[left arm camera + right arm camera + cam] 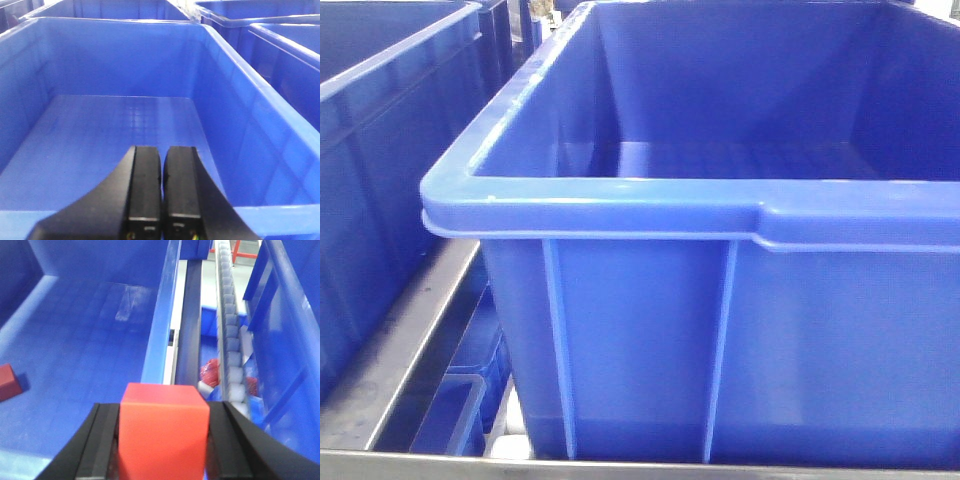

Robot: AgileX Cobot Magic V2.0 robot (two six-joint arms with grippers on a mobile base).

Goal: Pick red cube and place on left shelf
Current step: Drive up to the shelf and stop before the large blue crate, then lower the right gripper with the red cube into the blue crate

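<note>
In the right wrist view my right gripper (pixel 163 440) is shut on the red cube (pixel 163 432), a plain red-orange block, held above the rim between a blue crate (pixel 85 330) and the grey shelf rail (pixel 190 335). A second dark red block (pixel 9 381) lies on that crate's floor at the left. In the left wrist view my left gripper (pixel 162 190) is shut and empty, above the near rim of an empty blue crate (pixel 120 130). The front view shows a large blue crate (pixel 720 300) on the grey steel rack (pixel 410 340); no gripper shows there.
More blue crates stand to the left (pixel 390 150) and to the right (pixel 285 55). A white roller track (pixel 231 335) runs beside the rail, with a blue crate wall (pixel 285 325) to its right. Red items (pixel 211 372) lie below the rails.
</note>
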